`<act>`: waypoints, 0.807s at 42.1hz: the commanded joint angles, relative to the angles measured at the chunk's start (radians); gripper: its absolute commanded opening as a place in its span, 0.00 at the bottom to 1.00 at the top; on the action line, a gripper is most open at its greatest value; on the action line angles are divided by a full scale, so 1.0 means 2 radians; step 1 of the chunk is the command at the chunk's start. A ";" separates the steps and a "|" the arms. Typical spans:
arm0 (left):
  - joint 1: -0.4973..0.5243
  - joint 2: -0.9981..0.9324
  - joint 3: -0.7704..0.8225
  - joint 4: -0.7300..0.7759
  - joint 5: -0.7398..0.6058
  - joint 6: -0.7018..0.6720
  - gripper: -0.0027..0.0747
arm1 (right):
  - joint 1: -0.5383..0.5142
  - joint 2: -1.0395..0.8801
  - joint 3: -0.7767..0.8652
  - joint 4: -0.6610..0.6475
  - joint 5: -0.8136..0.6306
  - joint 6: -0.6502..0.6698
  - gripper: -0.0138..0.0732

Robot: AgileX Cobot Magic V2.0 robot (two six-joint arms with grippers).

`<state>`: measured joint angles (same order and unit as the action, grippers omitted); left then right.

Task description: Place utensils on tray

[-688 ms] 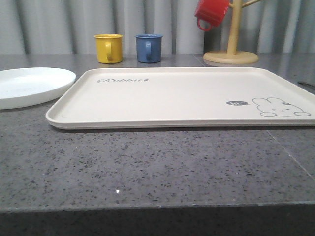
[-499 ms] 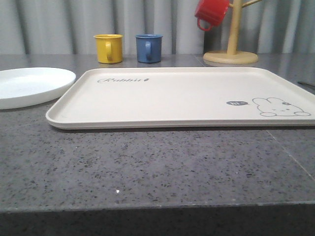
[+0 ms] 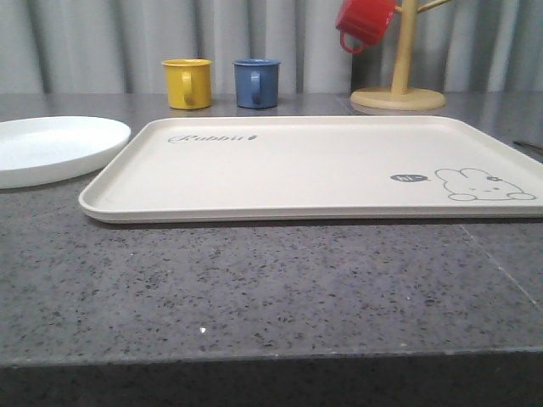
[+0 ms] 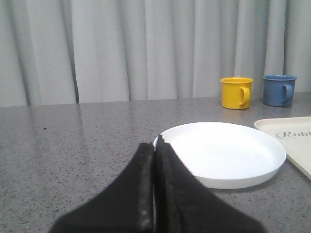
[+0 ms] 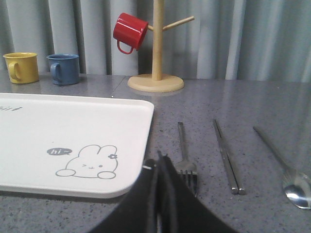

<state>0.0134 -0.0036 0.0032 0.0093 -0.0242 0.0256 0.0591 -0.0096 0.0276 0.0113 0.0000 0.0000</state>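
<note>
Zero utensils are on the tray point(image 3: 305, 170). The fork point(image 5: 184, 155), knife point(image 5: 226, 155) and spoon point(image 5: 286, 170) lie on the table, right of the tray. Left gripper point(image 4: 154, 145) and right gripper point(image 5: 158, 162) have fingers together, holding nothing. All placements remain.

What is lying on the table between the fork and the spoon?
In the right wrist view, a metal knife lies on the grey table between the fork and the spoon.

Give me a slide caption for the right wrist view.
Shut right pincer near fork, knife and spoon, beside the tray.
</note>
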 commanded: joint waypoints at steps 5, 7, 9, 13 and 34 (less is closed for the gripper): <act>0.001 -0.010 0.002 -0.001 -0.098 -0.002 0.01 | -0.002 -0.008 -0.011 -0.006 -0.081 0.000 0.08; 0.001 -0.010 -0.009 -0.001 -0.107 -0.002 0.01 | -0.002 -0.008 -0.026 -0.006 -0.078 0.000 0.08; 0.000 -0.010 -0.029 -0.001 -0.104 -0.002 0.01 | -0.002 -0.008 -0.049 -0.003 -0.064 0.000 0.08; 0.000 -0.008 -0.089 -0.001 -0.073 -0.002 0.01 | -0.002 -0.006 -0.108 0.000 0.000 0.000 0.08; 0.000 0.185 -0.364 -0.001 0.254 -0.002 0.01 | -0.002 0.204 -0.376 0.000 0.293 0.000 0.08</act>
<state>0.0134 0.2999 -0.6824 0.0093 0.4860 0.0256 0.0591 0.3332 -0.6749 0.0134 0.5939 0.0000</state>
